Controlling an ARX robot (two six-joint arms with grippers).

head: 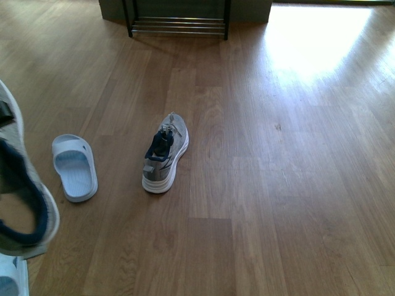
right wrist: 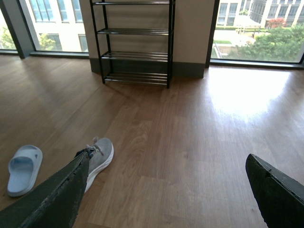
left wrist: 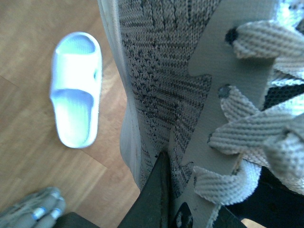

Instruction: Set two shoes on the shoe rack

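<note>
One grey sneaker (head: 24,203) hangs tilted at the left edge of the front view, its navy collar facing me. In the left wrist view its knit side and laces (left wrist: 161,71) fill the frame, and my left gripper (left wrist: 190,190) is shut on it, one dark finger (left wrist: 154,199) pressed against the knit. The other grey sneaker (head: 165,154) stands on the floor, toe pointing to the shoe rack (head: 178,24) far ahead. My right gripper (right wrist: 166,190) is open above bare floor, the floor sneaker (right wrist: 99,159) beside one finger (right wrist: 57,199). The shoe rack (right wrist: 135,42) shows several black tiers.
A pale blue slipper (head: 75,166) lies on the wooden floor left of the standing sneaker, also seen as the slipper (left wrist: 76,90) and the slipper (right wrist: 23,168). Another pale slipper (head: 9,280) peeks in at the bottom left corner. Large windows (right wrist: 259,28) flank the rack's wall.
</note>
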